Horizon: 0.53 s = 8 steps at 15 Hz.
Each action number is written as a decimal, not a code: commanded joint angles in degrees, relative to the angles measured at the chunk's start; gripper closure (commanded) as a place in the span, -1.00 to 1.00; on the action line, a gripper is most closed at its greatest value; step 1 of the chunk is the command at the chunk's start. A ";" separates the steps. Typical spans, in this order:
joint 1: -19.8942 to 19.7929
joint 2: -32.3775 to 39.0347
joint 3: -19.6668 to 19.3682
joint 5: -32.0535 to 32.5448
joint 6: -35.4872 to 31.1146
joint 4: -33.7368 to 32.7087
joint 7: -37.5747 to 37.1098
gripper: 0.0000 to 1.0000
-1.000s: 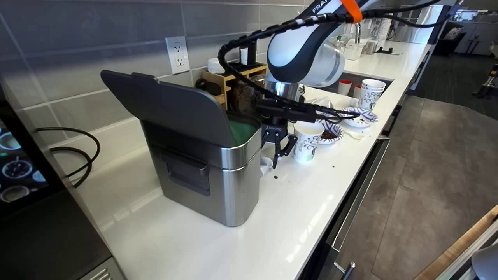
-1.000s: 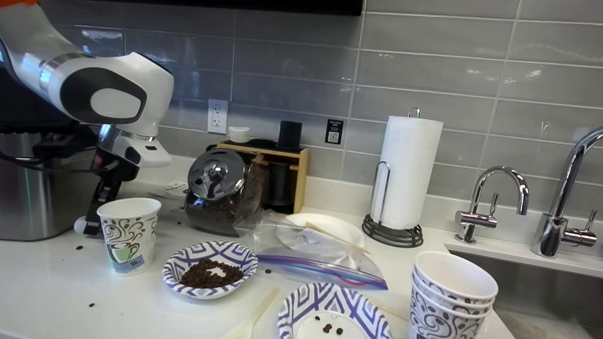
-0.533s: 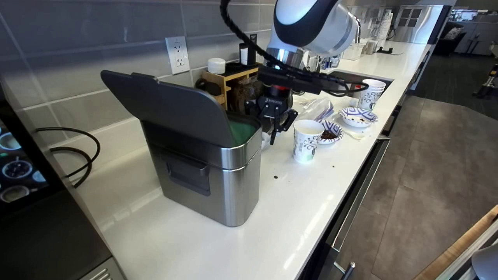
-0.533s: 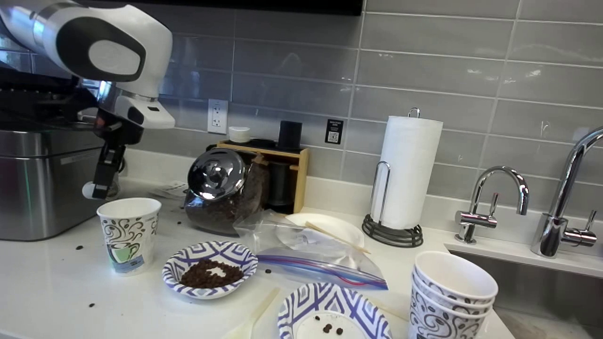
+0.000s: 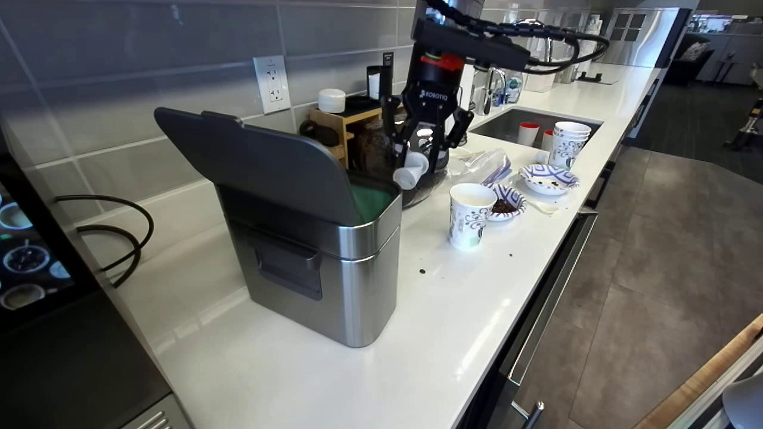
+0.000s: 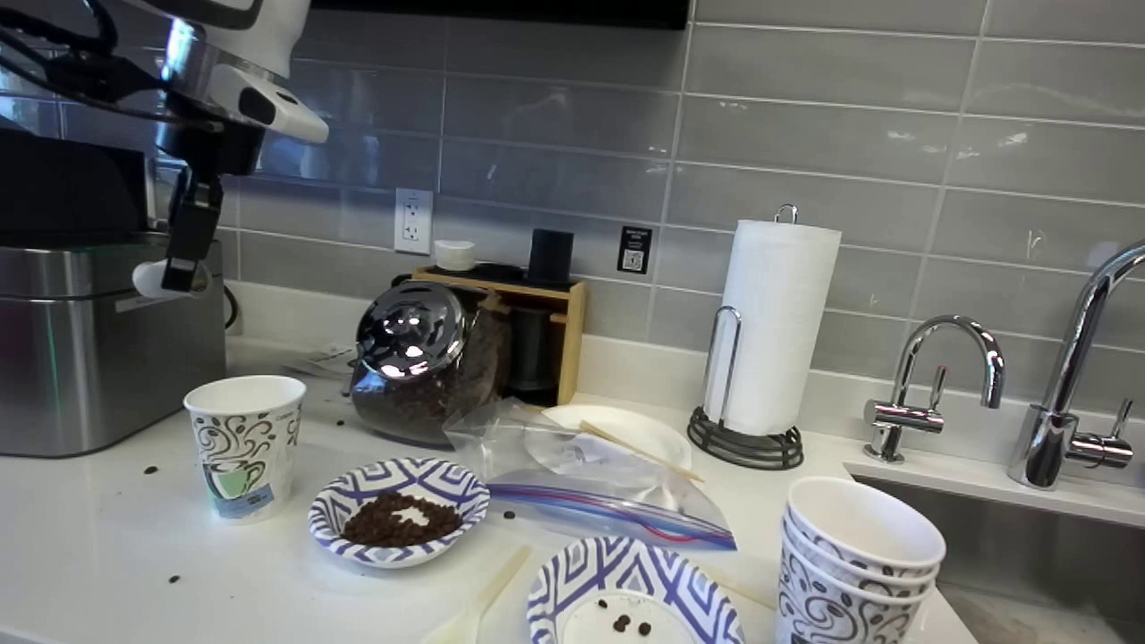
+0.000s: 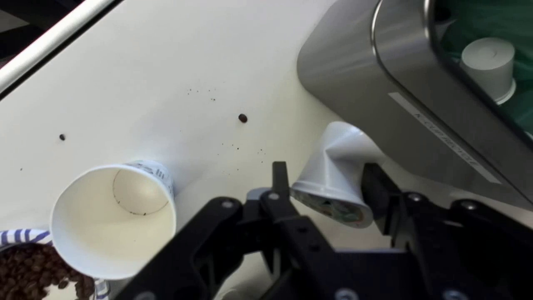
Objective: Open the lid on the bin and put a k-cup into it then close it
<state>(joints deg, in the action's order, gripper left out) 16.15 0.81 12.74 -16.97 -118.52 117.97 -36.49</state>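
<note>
Wrist view: the gripper point(image 7: 327, 183) grasps a white k-cup point(image 7: 331, 162), its two fingers point(image 7: 381, 196) held part-way apart by the cup between them. The k-cup is tipped, its printed end showing and its wall creased. In both exterior views it hangs above the counter point(image 5: 334, 387), outside the bin point(image 5: 369, 298) and near the height of its rim, by the bin wall that bears a pale label point(image 7: 443, 137); whether it touches that wall I cannot tell. The lid point(image 5: 262, 164) stands raised, leaning back from the bin's opening, where a green liner point(image 7: 508, 25) shows with a white pod point(image 7: 489, 66) in it. On the bin's label side, nearest to it, a paper cup point(image 6: 241, 447) stands upright, and a loose bean point(image 7: 242, 118) lies between that cup and the bin. Next out from the bin comes a bowl point(image 6: 358, 481) of dark beans point(image 6: 385, 528); farther from it are a clear zip bag point(image 6: 572, 465), a second bowl point(image 6: 707, 599) with a few beans, and a stack of cups point(image 6: 850, 572). Also on the bin's label side, toward the tiled wall point(image 6: 555, 152), a jar point(image 6: 429, 385) sits by a wooden rack point(image 6: 574, 340); a towel roll point(image 6: 774, 326) and the sink point(image 6: 1020, 546) are well apart from the bin. On the bin's opposite side stands a black appliance point(image 5: 65, 357) with a lit screen point(image 5: 30, 256).
</note>
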 commanded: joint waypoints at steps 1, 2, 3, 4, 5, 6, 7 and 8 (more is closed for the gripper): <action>-0.21 -1.88 1.10 4.82 1.97 -2.17 3.60 0.54; 0.03 -2.04 1.54 5.86 1.61 -3.01 5.56 0.54; 0.16 -2.22 1.93 6.10 0.67 -3.49 8.08 0.54; 0.40 -2.13 2.44 5.71 0.26 -4.39 10.43 0.54; 0.56 -2.21 2.84 5.38 -0.36 -4.88 12.98 0.54; 0.80 -1.82 3.34 5.20 0.04 -6.01 15.35 0.54; 1.01 -1.62 3.73 5.22 -0.01 -6.79 17.82 0.54; 1.28 -1.24 4.17 5.23 -0.10 -7.68 20.15 0.54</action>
<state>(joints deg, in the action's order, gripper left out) 16.78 -1.25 15.87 -12.23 -118.02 112.32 -22.46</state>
